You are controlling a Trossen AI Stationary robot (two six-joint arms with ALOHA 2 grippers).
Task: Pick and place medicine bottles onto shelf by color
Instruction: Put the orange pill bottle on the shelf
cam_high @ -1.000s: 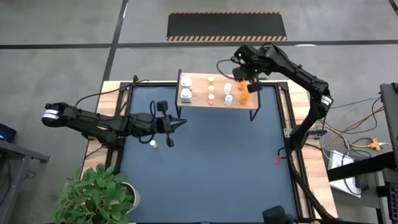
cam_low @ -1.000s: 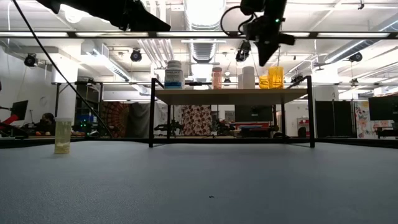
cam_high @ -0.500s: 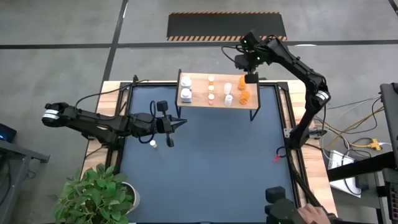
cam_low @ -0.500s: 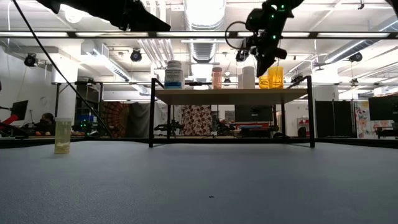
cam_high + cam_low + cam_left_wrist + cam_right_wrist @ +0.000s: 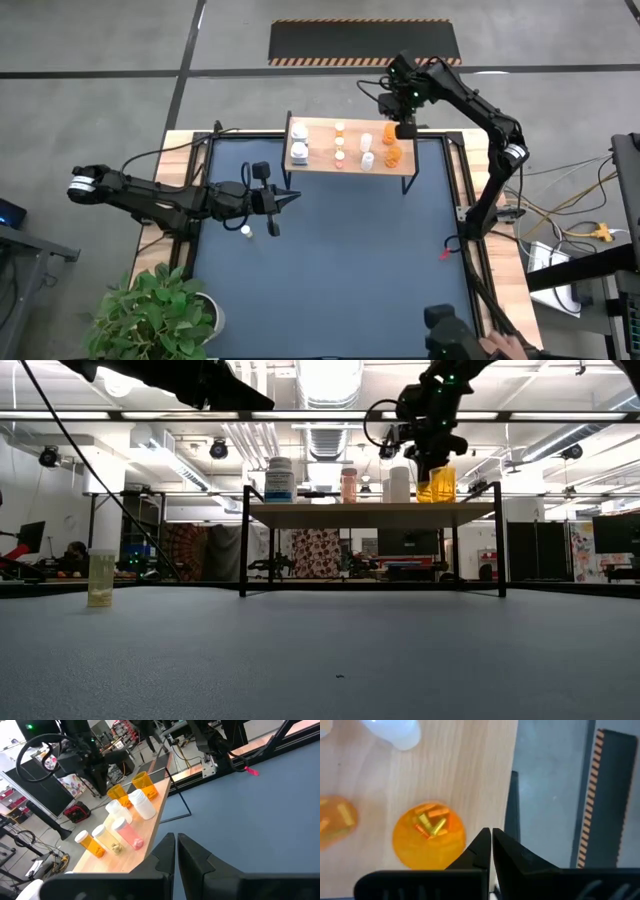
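Observation:
The shelf (image 5: 350,148) is a light-wood board on black legs at the mat's far edge. Several bottles stand on it, white ones (image 5: 299,152) at its left and orange ones (image 5: 392,155) at its right. One small pale bottle (image 5: 245,231) stands alone on the blue mat (image 5: 100,578). My right gripper (image 5: 405,128) is shut and points down over the shelf's far right corner, close beside an open orange bottle (image 5: 429,836) with pills inside. My left gripper (image 5: 288,198) is shut and hovers above the mat near the lone bottle, holding nothing.
A potted plant (image 5: 155,310) sits at the table's near left corner. A red scrap (image 5: 447,254) lies at the mat's right edge. Cables run along the table's right side. A person's hand (image 5: 505,345) shows at the near right.
My right gripper has turned about above the shelf's right end and come down a little toward the orange bottles, while its arm has swung toward the table's far edge. The bottles have stayed in place.

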